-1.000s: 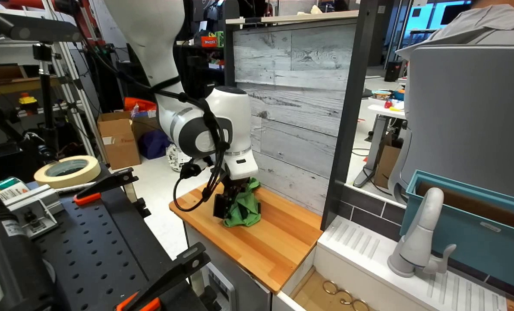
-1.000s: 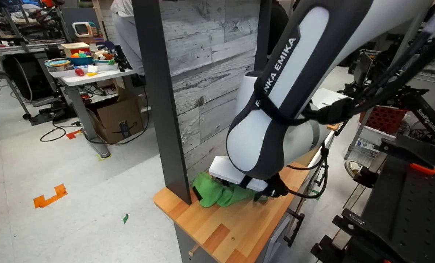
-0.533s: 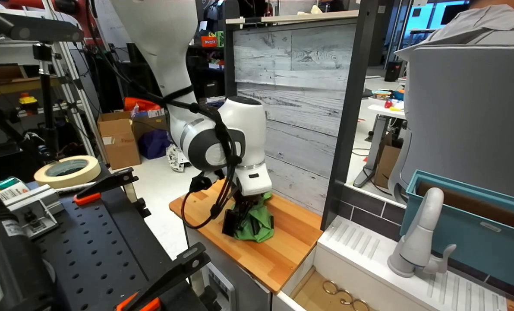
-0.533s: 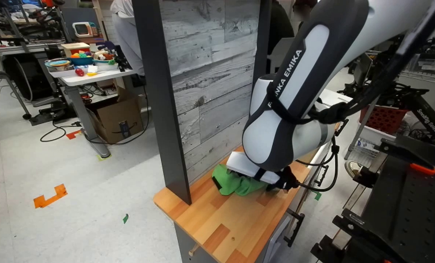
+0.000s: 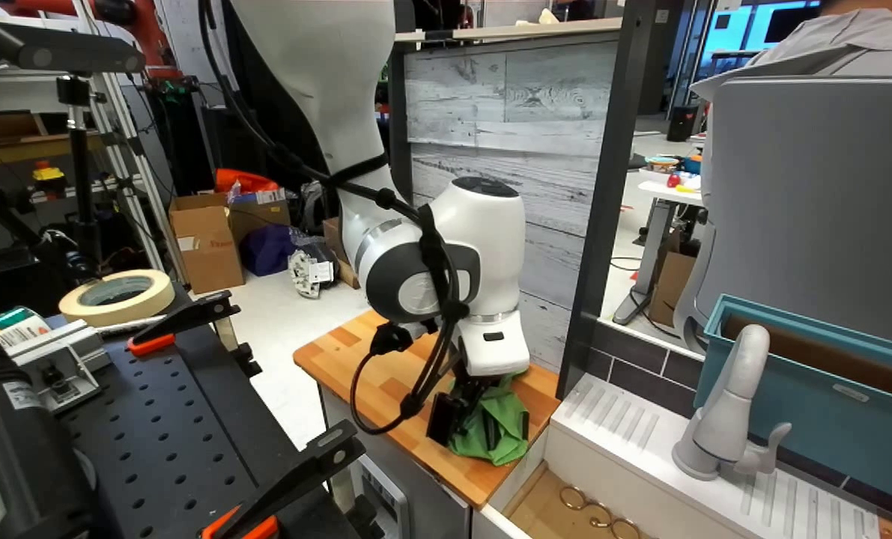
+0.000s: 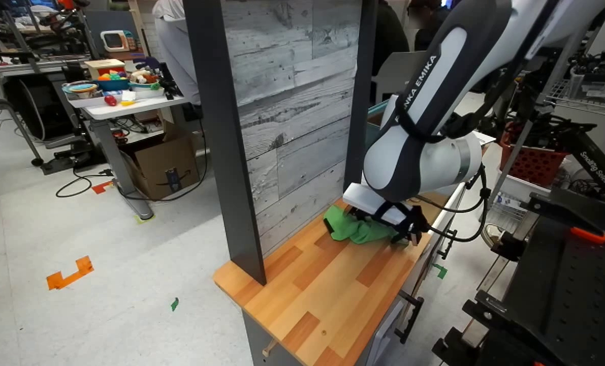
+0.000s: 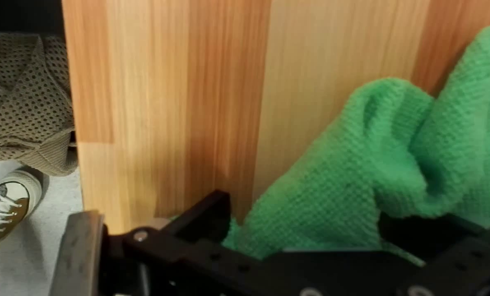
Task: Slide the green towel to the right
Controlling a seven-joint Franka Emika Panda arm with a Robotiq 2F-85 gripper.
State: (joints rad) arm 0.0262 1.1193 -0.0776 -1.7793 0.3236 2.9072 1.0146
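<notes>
your black two-fingered tool (image 7: 306,218) sits at the crumpled green textured cloth towel (image 7: 384,160). in the wrist view you have its fingers (image 7: 212,218) wide apart, folds of the towel between them; whether they press on it cannot be told. the towel lies on the orange-brown wooden plank desk (image 6: 307,284), near the foot of the grey wood-patterned panel (image 6: 292,101) and, in an exterior view, close to the desk end beside the white ribbed sink counter (image 5: 610,419). your white and black jointed arm (image 5: 483,221) stands above.
</notes>
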